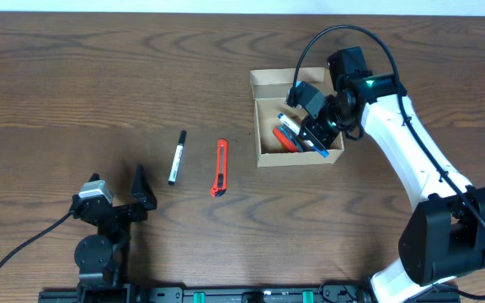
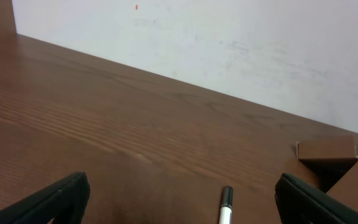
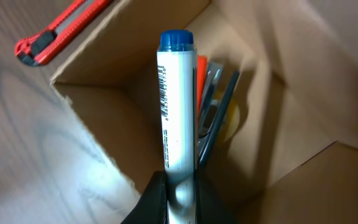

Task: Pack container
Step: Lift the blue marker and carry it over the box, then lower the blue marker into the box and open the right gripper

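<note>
Right claw [image 3: 176,194] is clamping shut on a blue-capped white marker [image 3: 176,106], hanging it cap-first over the open container [image 1: 264,126] toward the desk's far right edge, while left claw [image 1: 117,196] is gaping empty, well apart, by the near-left edge.

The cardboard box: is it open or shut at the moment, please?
Open: the flap of the box lies folded back, and items show inside.
</note>
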Motion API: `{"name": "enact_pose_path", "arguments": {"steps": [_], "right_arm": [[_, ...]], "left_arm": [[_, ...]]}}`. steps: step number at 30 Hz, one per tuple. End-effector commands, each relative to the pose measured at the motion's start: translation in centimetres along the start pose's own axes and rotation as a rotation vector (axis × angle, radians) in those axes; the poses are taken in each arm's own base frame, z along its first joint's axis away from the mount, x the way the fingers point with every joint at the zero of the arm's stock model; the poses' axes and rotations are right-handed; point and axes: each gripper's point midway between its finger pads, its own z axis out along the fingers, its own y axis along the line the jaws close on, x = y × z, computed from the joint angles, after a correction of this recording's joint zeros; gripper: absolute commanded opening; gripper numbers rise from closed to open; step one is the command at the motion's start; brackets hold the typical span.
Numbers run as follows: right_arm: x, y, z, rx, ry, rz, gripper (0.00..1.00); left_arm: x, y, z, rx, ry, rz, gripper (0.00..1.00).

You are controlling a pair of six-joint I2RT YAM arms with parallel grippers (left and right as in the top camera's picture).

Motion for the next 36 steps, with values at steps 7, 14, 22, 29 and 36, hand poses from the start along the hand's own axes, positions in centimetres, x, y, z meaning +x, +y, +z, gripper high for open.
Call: {"name": "enact_pose_path", "arguments": {"steps": [7, 14, 22, 29, 36], "right_arm": [[-0.8, -0.9, -0.1, 0.056, -0.023, -0.031, 0.01], [-2.3, -1.9, -0.3, 0.095, -0.085, -0.038, 0.01], [-1.2, -2.4, 1.8, 0.061, -0.033, -0.01, 0.01], [-0.7, -2.6, 3.4, 0.033, -0.008, 0.005, 0.01], [-0.9, -2.9, 3.8, 0.038, -0.014, 0.005, 0.01]], "left_arm": [[1.6, 0.9, 0.1, -0.039, 0.045, 0.024, 0.95], [1.6, 0.9, 0.1, -0.039, 0.045, 0.024, 0.95], [1.6, 0.9, 0.1, -0.039, 0.045, 0.024, 0.95], [1.6, 0.9, 0.1, -0.039, 0.045, 0.024, 0.95], [1.6, 0.9, 0.1, -0.039, 0.045, 0.024, 0.95]]}}
